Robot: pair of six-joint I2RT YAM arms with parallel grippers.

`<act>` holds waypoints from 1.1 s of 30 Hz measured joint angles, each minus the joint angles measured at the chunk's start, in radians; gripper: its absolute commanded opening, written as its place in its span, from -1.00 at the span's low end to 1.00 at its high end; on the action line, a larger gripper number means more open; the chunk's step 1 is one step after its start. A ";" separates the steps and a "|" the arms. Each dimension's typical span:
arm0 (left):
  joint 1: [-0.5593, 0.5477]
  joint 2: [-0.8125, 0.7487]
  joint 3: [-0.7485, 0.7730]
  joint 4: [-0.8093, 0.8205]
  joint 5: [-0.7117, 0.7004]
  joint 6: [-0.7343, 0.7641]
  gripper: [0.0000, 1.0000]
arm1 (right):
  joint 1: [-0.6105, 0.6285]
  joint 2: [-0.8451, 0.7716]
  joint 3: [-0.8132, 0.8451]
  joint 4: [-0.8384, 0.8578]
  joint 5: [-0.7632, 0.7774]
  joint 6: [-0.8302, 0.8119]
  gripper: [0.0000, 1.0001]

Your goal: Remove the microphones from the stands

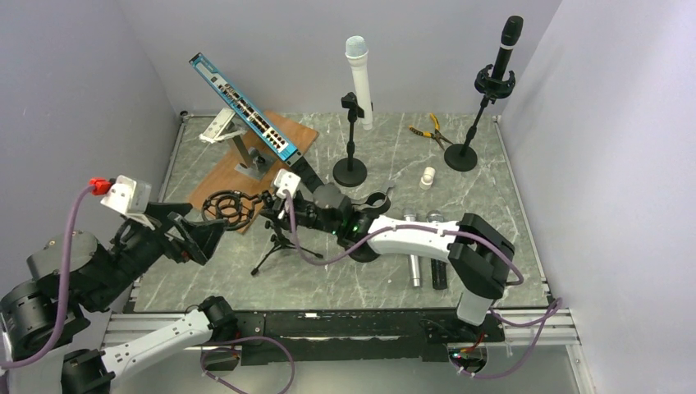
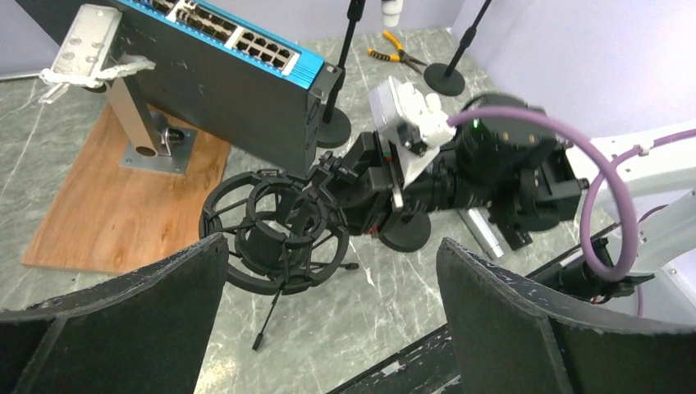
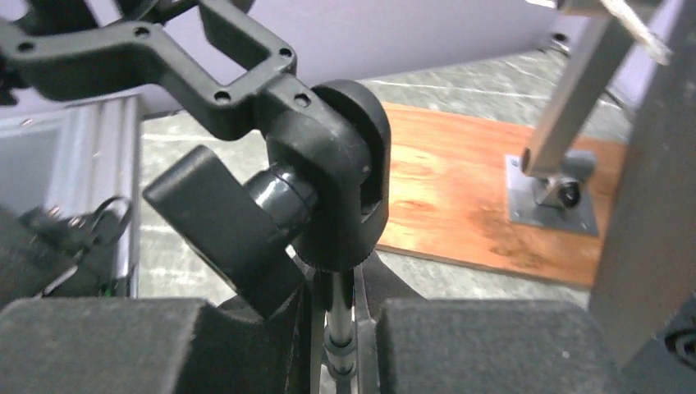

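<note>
A small black tripod stand (image 1: 275, 246) carries a ring-shaped shock mount (image 1: 230, 209), (image 2: 275, 234) at the table's left middle. No microphone sits inside the rings. My right gripper (image 1: 277, 215), (image 3: 341, 328) is shut on the stand's thin metal pole (image 3: 336, 316), just under the mount's swivel knob (image 3: 328, 189). My left gripper (image 1: 209, 238), (image 2: 332, 250) is wide open, just left of the shock mount and aimed at it, with nothing between its fingers (image 2: 509, 320).
A blue network switch (image 1: 242, 107) leans on a bracket over a wooden board (image 1: 246, 168). A white microphone (image 1: 359, 78) and a black one (image 1: 505, 49) stand on round-base stands at the back. Pliers (image 1: 431, 131), a white fitting (image 1: 427, 176) and two loose microphones (image 1: 427, 254) lie to the right.
</note>
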 measured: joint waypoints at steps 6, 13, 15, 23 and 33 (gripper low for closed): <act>0.000 0.023 -0.027 0.008 0.018 -0.008 0.99 | -0.136 0.010 0.047 -0.094 -0.464 -0.029 -0.99; 0.000 0.063 -0.035 0.032 0.027 -0.023 0.99 | -0.241 0.089 0.170 -0.199 -0.813 -0.031 -0.98; 0.000 0.064 -0.054 0.034 0.025 -0.025 0.99 | -0.259 0.092 0.175 -0.204 -0.849 -0.031 -0.85; 0.000 0.066 -0.130 0.046 -0.011 -0.053 0.99 | -0.261 0.070 0.161 -0.349 -0.762 0.003 0.17; 0.000 0.037 -0.197 0.165 -0.022 -0.069 0.99 | -0.210 -0.140 0.037 -0.543 -0.383 0.053 0.63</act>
